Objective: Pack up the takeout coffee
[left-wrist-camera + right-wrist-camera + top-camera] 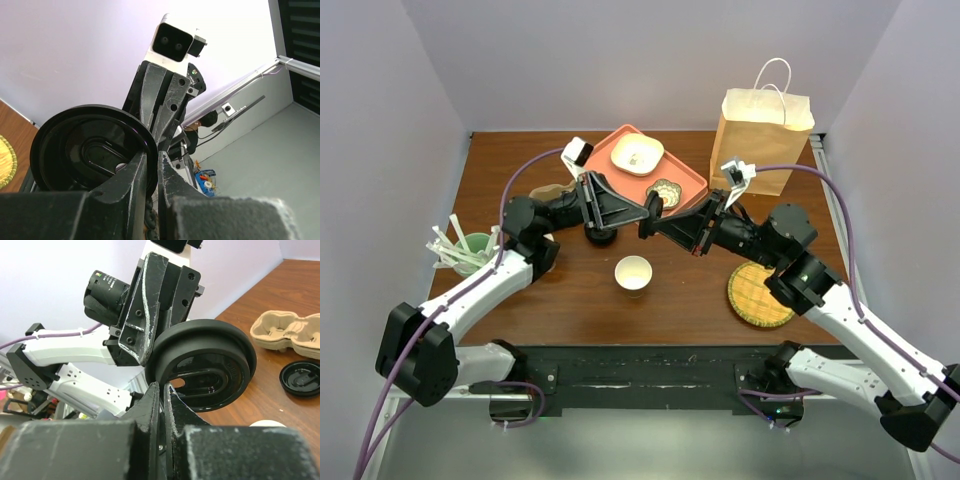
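Above the middle of the wooden table, the two arms meet nose to nose over a single black plastic lid held on edge in the air; the left gripper is clamped on one part of its rim, fingers pressed together with only the thin plastic between them; the right gripper is pinched tight on the rim from the opposite side; both faces of the lid show in the wrist views, with no cup attached. Below the left gripper a second black lid lies on the wood, just beside a moulded pulp cup carrier; nearer the arm bases stands a lidless white paper cup, upright, its cream-white inside showing. At the far right the brown paper bag stands upright with white handles raised; left of it sits a salmon tray carrying a pale dish; a round woven mat lies under the right arm; a green cup of white utensils stands at the left edge. The takeout coffee cup is the lidless one standing on the table in front of the grippers.
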